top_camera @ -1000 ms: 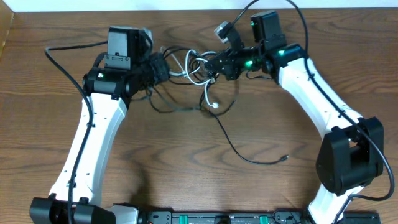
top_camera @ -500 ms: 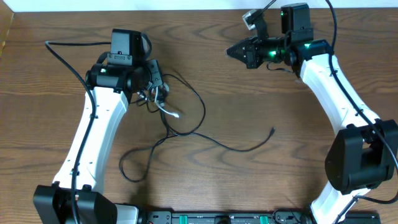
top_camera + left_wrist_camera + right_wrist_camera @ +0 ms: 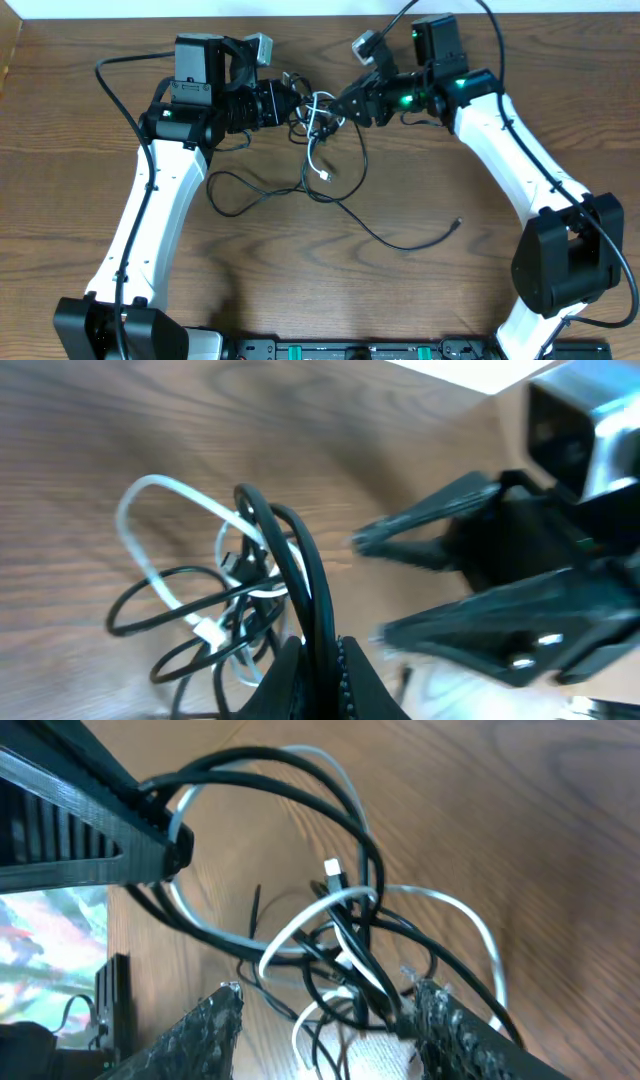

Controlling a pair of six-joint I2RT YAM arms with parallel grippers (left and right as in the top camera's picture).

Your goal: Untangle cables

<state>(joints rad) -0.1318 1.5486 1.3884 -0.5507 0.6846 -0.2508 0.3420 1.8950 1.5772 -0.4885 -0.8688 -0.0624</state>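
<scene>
The black cable (image 3: 457,224) and the white cable (image 3: 326,176) are knotted together in a bundle held up between my two grippers at the top centre. My left gripper (image 3: 290,103) is shut on a loop of the black cable (image 3: 300,555), and the white cable (image 3: 165,485) arcs past just beyond it. My right gripper (image 3: 338,105) faces it from the right. Its fingers stand open (image 3: 325,1005) around the knot of black cable (image 3: 270,755) and white cable (image 3: 300,923). The rest of the black cable trails over the table to its plug at the right.
The wooden table (image 3: 320,300) carries slack black loops left of centre. Both arm bases stand at the near edge, and a thick arm wire curves off at the upper left. The table's far edge runs just behind the grippers.
Half a second ago the arms were apart and the right gripper was shut. Now the right gripper has come back left to the knot and opened. The left gripper has carried the cables up and right.
</scene>
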